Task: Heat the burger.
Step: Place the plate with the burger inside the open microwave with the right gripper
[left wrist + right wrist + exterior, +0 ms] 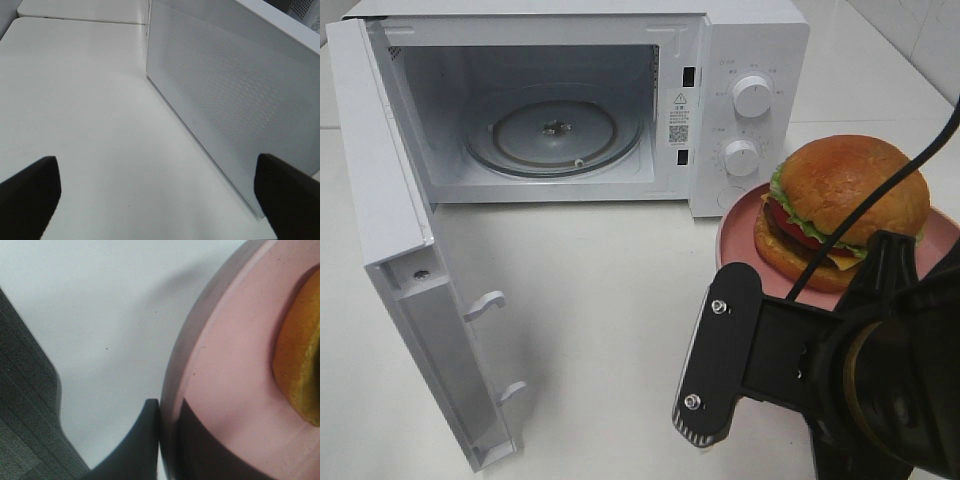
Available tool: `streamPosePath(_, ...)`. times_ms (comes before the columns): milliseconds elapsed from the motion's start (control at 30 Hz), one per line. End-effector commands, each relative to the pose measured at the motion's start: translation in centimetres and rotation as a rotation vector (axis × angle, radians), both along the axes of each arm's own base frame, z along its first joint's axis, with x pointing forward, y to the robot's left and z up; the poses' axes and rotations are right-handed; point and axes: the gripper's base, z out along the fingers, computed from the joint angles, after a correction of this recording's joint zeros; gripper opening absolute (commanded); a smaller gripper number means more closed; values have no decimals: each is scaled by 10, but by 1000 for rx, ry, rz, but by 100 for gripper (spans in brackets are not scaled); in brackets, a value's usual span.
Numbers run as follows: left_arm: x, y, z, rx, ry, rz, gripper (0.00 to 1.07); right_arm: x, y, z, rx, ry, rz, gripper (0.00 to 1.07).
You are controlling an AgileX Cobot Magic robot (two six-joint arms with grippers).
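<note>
A: R gripper (pixel 169 412) state?
B: Clamped tight on rim of pink plate (pixel 225 365), one finger each side.
A: Where's burger (pixel 845 205)?
B: Upright on that plate, held above table (pixel 600 300), just in front of microwave (pixel 750 40) by the knobs. Not inside. Door (pixel 380 170) swung wide.
A: L gripper (pixel 160 187)?
B: Fingers spread wide, nothing held. Hangs over table beside door's outer face.

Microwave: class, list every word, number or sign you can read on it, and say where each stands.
No word or number reads clearly.
Warning triangle: on the sticker beside the microwave opening; its print and code are too small.
Marks around the upper knob and lower knob: too small to read.
</note>
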Motion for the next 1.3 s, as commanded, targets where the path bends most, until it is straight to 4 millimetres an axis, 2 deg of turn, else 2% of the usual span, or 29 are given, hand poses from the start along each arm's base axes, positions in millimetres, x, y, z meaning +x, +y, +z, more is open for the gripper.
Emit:
streamPosePath(33,-3,0,0,-1,-19,0,98,4,0,4,-33,-45,72,1)
streamPosePath(500,-3,0,0,-1,-19,0,98,3,10,3,-96,3,366,1)
streamPosePath(733,-3,0,0,-1,-19,0,98,5,19,4,-42,-28,459,0)
streamPosePath(1000,-3,0,0,-1,-19,0,98,18,20,3,-5,-32,538,0)
streamPosePath(1167,-3,0,0,-1,-19,0,98,37,18,5,-9,-60,653,0)
streamPosePath(1300,-3,0,0,-1,-19,0,98,45,16,5,-20,-65,701,0)
